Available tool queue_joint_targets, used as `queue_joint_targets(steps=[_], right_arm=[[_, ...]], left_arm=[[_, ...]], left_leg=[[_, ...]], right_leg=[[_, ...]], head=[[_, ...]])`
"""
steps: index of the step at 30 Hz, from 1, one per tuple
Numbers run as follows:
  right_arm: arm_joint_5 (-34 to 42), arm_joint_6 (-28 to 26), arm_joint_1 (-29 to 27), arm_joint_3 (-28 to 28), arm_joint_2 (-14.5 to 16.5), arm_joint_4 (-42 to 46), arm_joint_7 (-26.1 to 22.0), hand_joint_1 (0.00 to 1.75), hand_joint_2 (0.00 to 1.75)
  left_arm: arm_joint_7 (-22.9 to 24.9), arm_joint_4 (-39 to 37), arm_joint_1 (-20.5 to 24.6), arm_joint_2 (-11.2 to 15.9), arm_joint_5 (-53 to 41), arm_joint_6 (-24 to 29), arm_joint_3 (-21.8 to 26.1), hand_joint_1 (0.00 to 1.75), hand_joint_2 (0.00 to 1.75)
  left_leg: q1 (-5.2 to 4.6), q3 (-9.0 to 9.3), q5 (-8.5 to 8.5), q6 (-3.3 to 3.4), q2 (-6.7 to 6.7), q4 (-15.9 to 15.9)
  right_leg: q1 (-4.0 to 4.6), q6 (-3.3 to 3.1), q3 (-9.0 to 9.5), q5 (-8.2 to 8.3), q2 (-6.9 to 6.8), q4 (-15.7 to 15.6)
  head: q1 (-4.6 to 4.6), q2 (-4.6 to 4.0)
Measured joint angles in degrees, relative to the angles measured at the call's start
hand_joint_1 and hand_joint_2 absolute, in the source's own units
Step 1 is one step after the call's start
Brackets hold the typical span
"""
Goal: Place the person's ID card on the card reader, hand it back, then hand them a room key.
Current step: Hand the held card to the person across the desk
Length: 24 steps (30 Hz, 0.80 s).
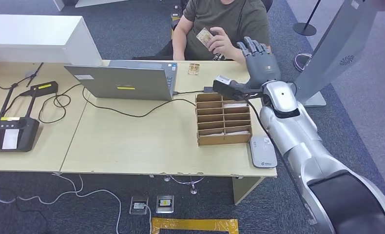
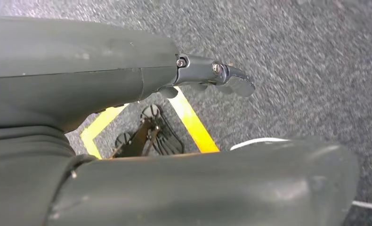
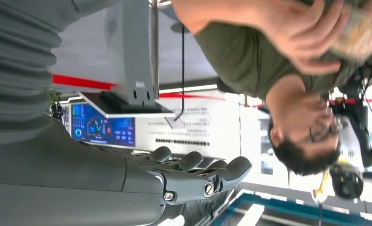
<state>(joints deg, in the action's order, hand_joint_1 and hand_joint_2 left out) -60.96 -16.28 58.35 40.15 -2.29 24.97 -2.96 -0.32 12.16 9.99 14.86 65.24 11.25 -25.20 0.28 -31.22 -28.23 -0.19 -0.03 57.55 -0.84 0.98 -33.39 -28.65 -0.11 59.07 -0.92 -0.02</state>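
I have the right hand [image 1: 260, 62] up over the far edge of the pale wooden table [image 1: 132, 141], reaching toward the person in the olive green shirt [image 1: 224, 19]. Its dark grey fingers [image 3: 193, 162] are spread a little and point up, and nothing is in them. I hold it like that because it has just given a card to the person.

The person's hand [image 1: 220, 41] holds the small tan ID card [image 1: 204, 35] up near their chest. It is near my hand but not touching it, so I judge the card is already handed over.

The flat white card reader [image 1: 262, 152] lies at the near right corner of the table, just beside the brown cardboard sorting box with many slots [image 1: 223, 119]. It is close to my right arm, but I have no card to set down there now. Another small tan card [image 1: 194, 69] lies on the table in front of the person, near the grey open laptop [image 1: 122, 80]. I cannot tell if it is a room key.

My left hand [image 2: 207, 75] hangs down over the grey carpet [image 2: 292, 56] with yellow tape on it, because it has no job right now. Its fingers lie straight and open.
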Motion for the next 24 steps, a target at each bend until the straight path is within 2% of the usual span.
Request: queue_joint_targets(steps=[4,9,13,19,24], right_arm=[[0.35,-3.59,0.84,-0.67,-2.48,-0.39,-1.21,0.0,0.0],[-0.77,-7.62,2.22,-2.43,-7.18,-0.79,-1.85,0.0,0.0],[-1.07,-7.6,3.13,-4.28,-11.58,-1.2,-3.05,0.0,0.0],[2.54,-7.56,3.16,-8.58,-18.11,-1.97,-7.29,0.0,0.0],[3.73,-8.12,2.65,-12.03,-23.02,-2.69,-7.59,0.0,0.0]], left_arm=[[-0.25,-0.02,-0.87,0.29,0.0,0.1,0.0,0.0,0.0],[-1.2,-0.1,-1.48,0.7,0.0,0.01,0.0,0.0,0.0],[-1.63,-0.1,-1.72,0.97,0.0,-0.43,0.0,0.0,0.0],[-2.21,-0.1,-1.83,1.39,0.0,-1.2,0.0,0.0,0.0],[-2.67,-0.1,-1.94,1.54,0.0,-1.43,0.0,0.0,0.0]], left_leg=[[-0.01,-0.02,0.0,0.0,-0.04,0.0],[-0.04,-0.02,-0.01,0.01,-0.04,0.04],[-0.04,-0.02,-0.01,0.01,-0.04,0.06],[-0.03,-0.03,-0.02,0.02,-0.04,0.06],[-0.03,-0.03,-0.04,0.04,-0.03,0.06]], right_leg=[[-0.01,0.0,0.01,0.0,-0.07,-0.04],[-0.04,0.01,0.02,0.01,-0.07,-0.06],[-0.04,0.02,0.02,0.01,-0.07,-0.08],[-0.03,0.02,0.01,0.01,-0.09,-0.08],[-0.03,0.02,0.0,0.01,-0.08,-0.09]], head=[[-0.01,0.0],[-0.01,0.0],[0.01,0.0],[0.01,0.0],[0.01,0.0]])
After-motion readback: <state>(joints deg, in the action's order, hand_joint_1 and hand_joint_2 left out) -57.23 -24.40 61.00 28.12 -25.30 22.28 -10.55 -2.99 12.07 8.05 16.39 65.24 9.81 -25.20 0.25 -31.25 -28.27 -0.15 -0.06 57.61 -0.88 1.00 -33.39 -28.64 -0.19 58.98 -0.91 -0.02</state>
